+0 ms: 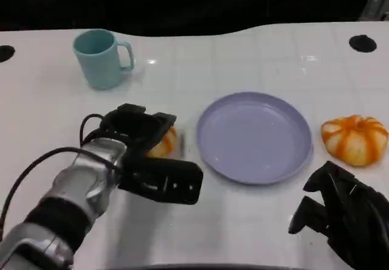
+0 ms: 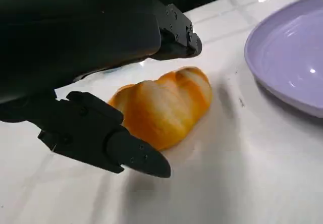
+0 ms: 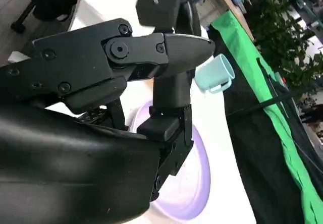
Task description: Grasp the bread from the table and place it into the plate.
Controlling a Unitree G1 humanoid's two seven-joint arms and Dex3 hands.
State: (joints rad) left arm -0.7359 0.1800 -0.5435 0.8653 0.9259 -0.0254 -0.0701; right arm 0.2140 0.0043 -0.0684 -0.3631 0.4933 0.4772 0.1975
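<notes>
The bread (image 2: 164, 110) still lay on the table (image 1: 255, 221), left of centre in the head view, just beside the lilac plate (image 1: 255, 137); grasp and placing remained undone. The left hand (image 1: 143, 151) straddled it, fingers (image 2: 101, 138) apart on either side, not yet gripping. The right hand (image 1: 343, 212) rested lower right, fingers curled, holding nothing.

Table (image 1: 255, 227): smooth glossy white top.
Plate (image 1: 213, 151): glossy lilac plastic.
Mug (image 1: 100, 58): matt teal plastic.
Bread (image 2: 161, 108): shiny glazed crust.
Left hand (image 1: 143, 137): matt black plastic.
Forearm (image 1: 85, 182): brushed silver metal.
</notes>
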